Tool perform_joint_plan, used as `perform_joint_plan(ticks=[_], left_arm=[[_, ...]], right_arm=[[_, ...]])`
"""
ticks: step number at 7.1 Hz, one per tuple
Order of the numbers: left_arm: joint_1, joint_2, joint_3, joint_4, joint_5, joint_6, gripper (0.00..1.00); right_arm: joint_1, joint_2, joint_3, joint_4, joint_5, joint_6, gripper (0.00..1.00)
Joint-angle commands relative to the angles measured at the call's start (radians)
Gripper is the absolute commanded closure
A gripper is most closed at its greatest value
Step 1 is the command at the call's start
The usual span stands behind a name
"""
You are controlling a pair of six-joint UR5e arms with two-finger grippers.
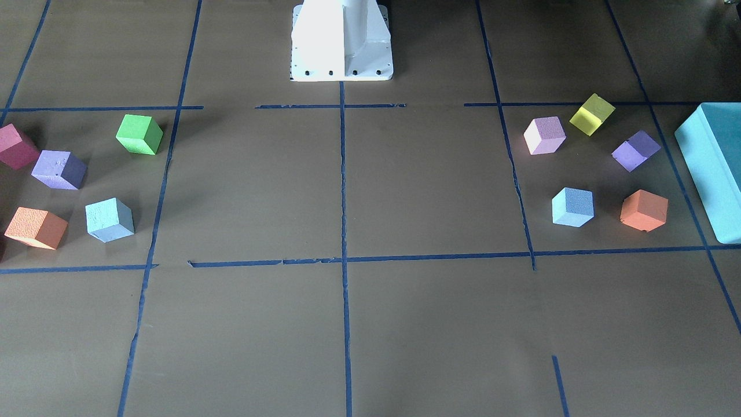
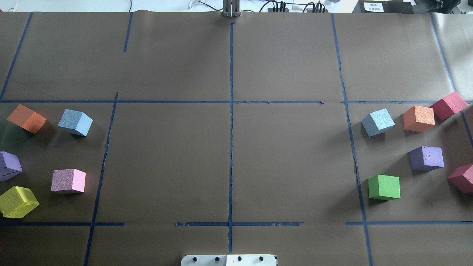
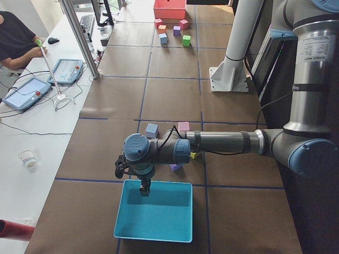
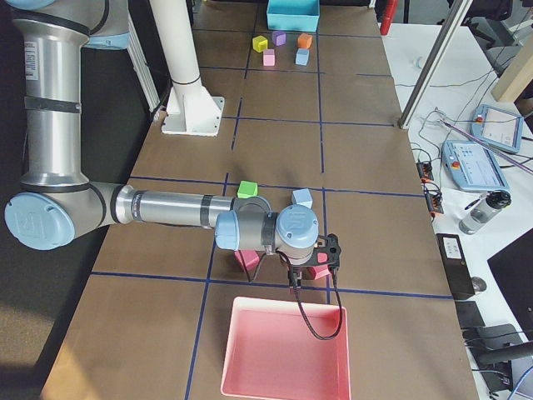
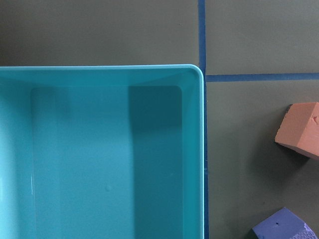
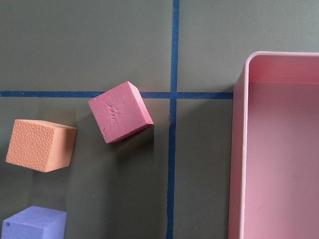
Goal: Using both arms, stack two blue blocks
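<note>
One pale blue block [image 2: 75,122] lies on the table's left side among other cubes; it also shows in the front view [image 1: 573,207] and the left side view [image 3: 152,130]. The other blue block [image 2: 377,122] lies on the right side, also in the front view [image 1: 110,219] and the right side view [image 4: 302,198]. My left gripper [image 3: 144,190] hangs over the teal box [image 3: 153,217], away from its block. My right gripper [image 4: 293,281] hangs at the pink tray's [image 4: 283,354] inner edge. I cannot tell if either is open or shut.
Orange [image 2: 26,118], purple [image 2: 8,166], pink [image 2: 68,181] and yellow [image 2: 17,201] cubes lie on the left. Orange [image 2: 419,118], red [image 2: 448,105], purple [image 2: 426,158] and green [image 2: 384,187] cubes lie on the right. The white pedestal [image 1: 341,40] stands at the robot's side.
</note>
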Motion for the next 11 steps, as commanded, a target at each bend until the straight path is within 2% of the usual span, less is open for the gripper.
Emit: perform_joint_plan(ticks=[1,3,5,6,7,8,10,11], left_arm=[[0.0,-0.002,-0.001,-0.002,0.0,0.0,0.0],[0.0,-0.001,0.0,-0.005,-0.002,0.002,0.0],[0.0,-0.001,-0.001,-0.005,-0.003,0.003,0.0],[0.0,-0.001,0.0,-0.006,-0.003,0.003,0.0],[0.0,0.001,0.0,-0.006,-0.002,0.003,0.0],[0.0,0.001,0.002,-0.006,-0.002,0.003,0.0],[0.0,0.001,0.002,-0.006,-0.002,0.003,0.0],[0.0,0.001,0.002,-0.006,0.0,0.003,0.0]], right_arm=[[0.0,0.007,0.004,0.002,0.0,-0.003,0.0],[-0.002,0.044,0.017,0.003,0.001,0.026,0.0],[-0.017,0.134,0.059,-0.003,0.006,0.127,0.0],[-0.05,0.133,0.057,0.003,0.006,0.155,0.0],[-0.122,0.135,0.107,0.026,-0.005,0.199,0.0],[-0.182,0.135,0.16,0.049,-0.012,0.341,0.0],[-0.323,0.116,0.195,0.238,-0.043,0.588,0.0],[-0.406,0.104,0.195,0.34,-0.136,0.694,0.0]])
